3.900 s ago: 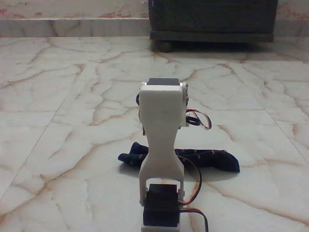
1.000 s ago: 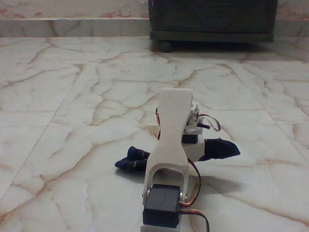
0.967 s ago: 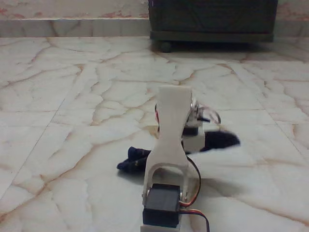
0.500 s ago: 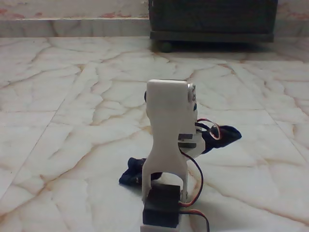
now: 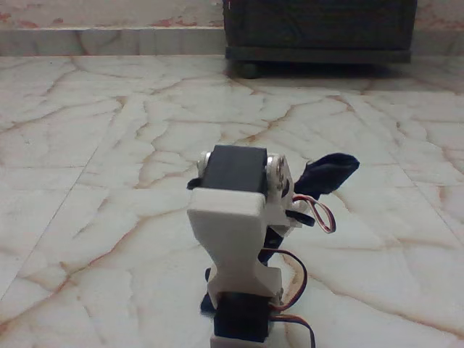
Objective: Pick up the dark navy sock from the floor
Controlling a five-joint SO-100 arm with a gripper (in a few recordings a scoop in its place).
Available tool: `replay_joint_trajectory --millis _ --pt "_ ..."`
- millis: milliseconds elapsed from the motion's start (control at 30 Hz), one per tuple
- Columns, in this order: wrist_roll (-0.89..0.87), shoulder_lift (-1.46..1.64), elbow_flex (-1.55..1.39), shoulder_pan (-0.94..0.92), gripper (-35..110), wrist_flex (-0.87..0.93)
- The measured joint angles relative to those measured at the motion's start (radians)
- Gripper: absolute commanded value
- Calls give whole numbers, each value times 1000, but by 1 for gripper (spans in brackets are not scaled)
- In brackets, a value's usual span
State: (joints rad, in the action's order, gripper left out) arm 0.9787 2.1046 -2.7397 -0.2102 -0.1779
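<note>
Across the whole fixed view we've got the glossy cream marble floor with brownish veins (image 5: 87, 145), a dark wooden cabinet (image 5: 319, 29) at the back, and our white plastic arm with black servo blocks (image 5: 235, 210) right in the middle. The limp dark navy sock (image 5: 328, 174) pokes out on the picture's right of the arm, up off the tiles, so we'd say the lift looks mostly done; a dark bit low beside the base may be its other end, hard to tell. Its visible end points up and right, long axis slanting down-left behind the arm. The gripper's closed.
</note>
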Motion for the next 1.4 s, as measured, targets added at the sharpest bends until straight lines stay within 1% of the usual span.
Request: replay_joint_trajectory --millis 133,233,267,300,333,367,433,467,500,533,567,600,633,667,833,967,1067,1133,1400 --pt "98 245 -87 0 0 0" --pt "126 302 -109 17 0 -58" --pt "149 305 -149 23 0 -152" --pt "163 307 -193 23 0 -207" --pt "167 308 -215 29 0 -259" --pt "176 308 -224 31 0 -268" --pt "210 308 -324 46 0 -472" --pt "225 308 -344 58 0 -535" --pt "255 308 -345 66 0 -555" --pt "273 308 -345 69 0 -560" --pt "327 308 -345 69 0 -560" --pt "479 308 -345 69 0 -566" --pt "541 308 -345 69 0 -572" --pt "558 308 -345 69 0 -572" --pt "565 308 -345 77 0 -572" --pt "586 308 -345 77 0 -607" --pt "603 308 -345 77 0 -568" --pt "603 308 -345 110 0 -568" --pt "601 308 -345 114 0 -565"
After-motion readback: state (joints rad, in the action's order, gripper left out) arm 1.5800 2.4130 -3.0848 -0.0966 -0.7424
